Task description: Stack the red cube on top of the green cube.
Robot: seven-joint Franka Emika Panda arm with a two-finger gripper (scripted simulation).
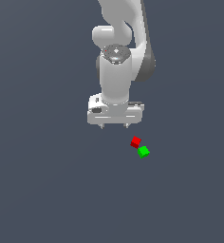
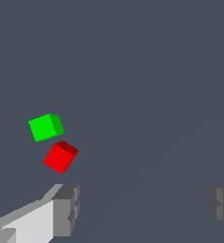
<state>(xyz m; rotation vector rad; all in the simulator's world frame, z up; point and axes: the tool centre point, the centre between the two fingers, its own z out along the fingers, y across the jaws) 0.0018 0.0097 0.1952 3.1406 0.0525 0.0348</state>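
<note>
The red cube lies on the dark grey floor, with the green cube right beside it, at its corner, toward the exterior view's right and nearer the camera. Both lie flat on the floor, side by side. My gripper hangs above the floor, to the exterior view's left of the red cube and apart from it. It is open and empty. In the wrist view the red cube and the green cube sit just past one finger, outside the gap of the gripper.
The dark grey floor runs flat in every direction. The white arm rises above the gripper.
</note>
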